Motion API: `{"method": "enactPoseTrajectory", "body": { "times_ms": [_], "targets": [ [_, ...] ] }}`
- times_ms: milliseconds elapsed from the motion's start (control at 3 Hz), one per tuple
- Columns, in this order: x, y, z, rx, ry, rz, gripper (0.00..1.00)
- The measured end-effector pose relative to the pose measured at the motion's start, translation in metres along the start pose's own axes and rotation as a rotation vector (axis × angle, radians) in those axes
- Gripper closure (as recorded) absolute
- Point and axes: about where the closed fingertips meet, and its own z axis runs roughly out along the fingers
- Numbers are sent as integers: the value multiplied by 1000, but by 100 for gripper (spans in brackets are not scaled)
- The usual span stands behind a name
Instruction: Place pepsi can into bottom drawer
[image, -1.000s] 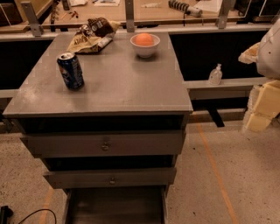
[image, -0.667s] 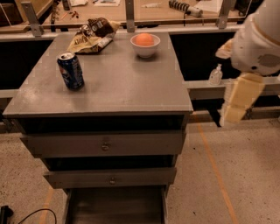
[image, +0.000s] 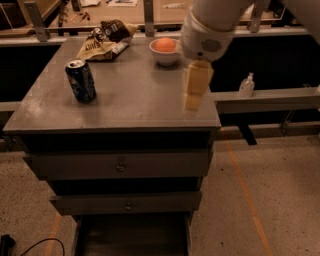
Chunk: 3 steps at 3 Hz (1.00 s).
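Cream gripper (image: 196, 86) is hanging over the cabinet top's (image: 135, 97) right side, near the bowl (image: 165, 59); it is open. We are judging the can (image: 80, 80), standing upright well apart to the left, needs a level, centred approach before the open drawer (image: 132, 237) below.

matt cream plastic claw (image: 193, 98) above dull, smooth grey metal cabinet top (image: 132, 97)

No wording could be read. The pepsi can (image: 81, 80), near the left edge of the worktop (image: 135, 97), showed only a blurred logo. The snack bag (image: 104, 41) by the back edge bore illegible lettering. The gripper (image: 193, 100) hung near the right edge.
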Motion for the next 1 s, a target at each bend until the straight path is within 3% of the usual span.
{"method": "enactPoseTrajectory", "body": {
  "times_ms": [667, 1000],
  "targets": [
    [-116, -64, 54, -42, -55, -126, 0],
    [-123, -69, 58, -30, -64, -124, 0]
  ]
}}
